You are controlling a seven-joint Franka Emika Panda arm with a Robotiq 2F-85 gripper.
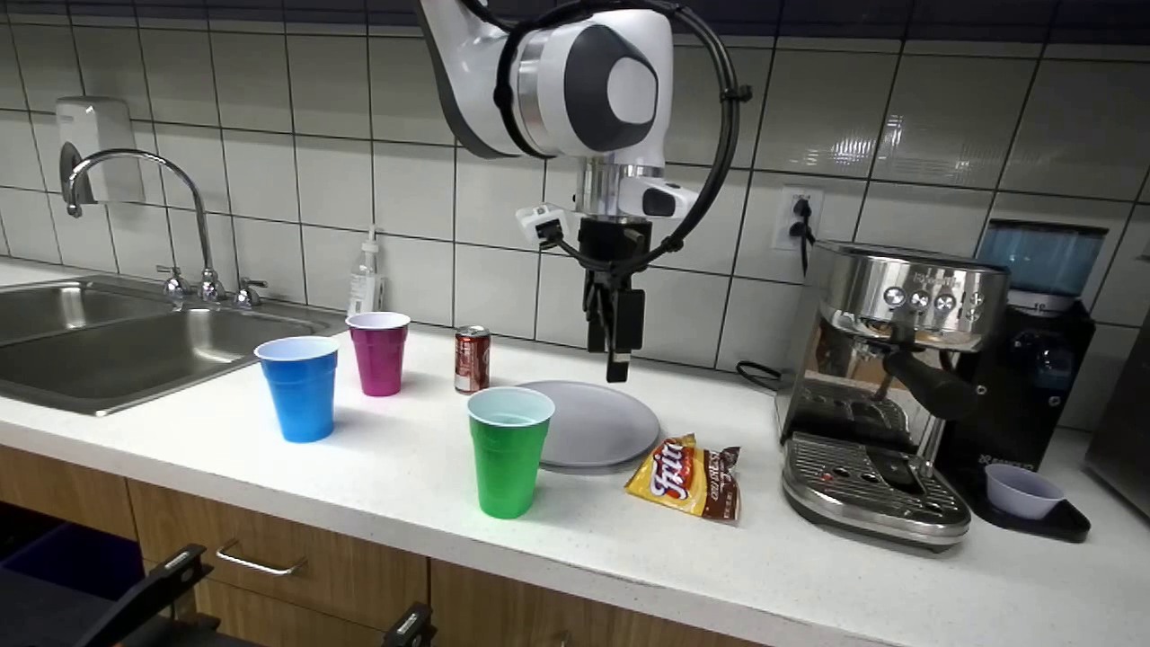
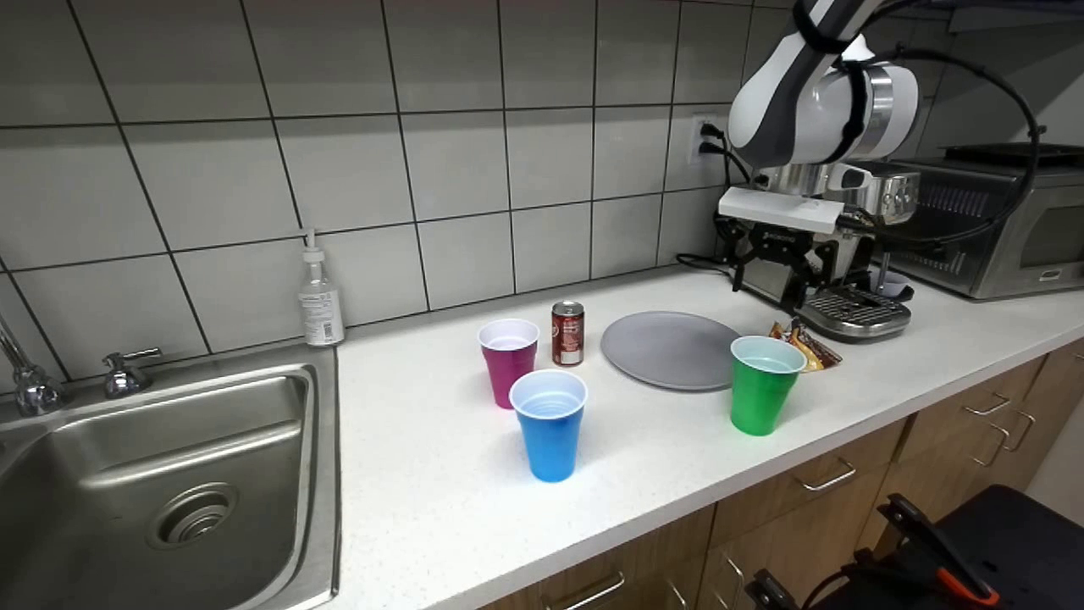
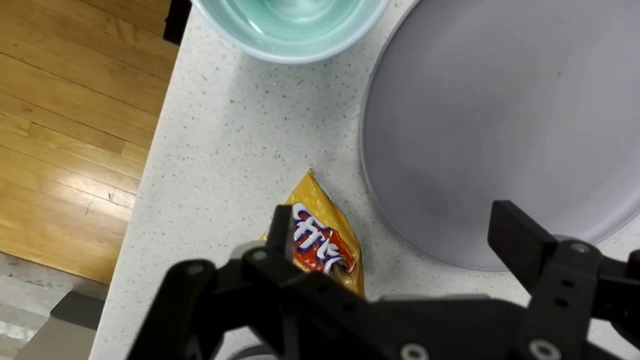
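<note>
My gripper (image 3: 393, 220) is open and empty, pointing down above the counter; it also shows in both exterior views (image 1: 615, 367) (image 2: 765, 296). A yellow and brown Frito snack bag (image 1: 687, 476) lies on the counter below it. In the wrist view the bag (image 3: 320, 235) is partly hidden behind the left finger. A grey plate (image 1: 597, 422) lies beside the bag, and in the wrist view the plate (image 3: 475, 125) extends under the right finger. A green cup (image 1: 509, 467) stands upright near the plate; its rim shows in the wrist view (image 3: 295, 57).
A red can (image 1: 472, 359), a magenta cup (image 1: 379, 355) and a blue cup (image 1: 298, 391) stand on the counter toward the sink (image 2: 322, 474). An espresso machine (image 1: 889, 485) and a grinder (image 1: 1033, 386) stand beyond the bag. A pump bottle (image 2: 320, 301) stands by the wall.
</note>
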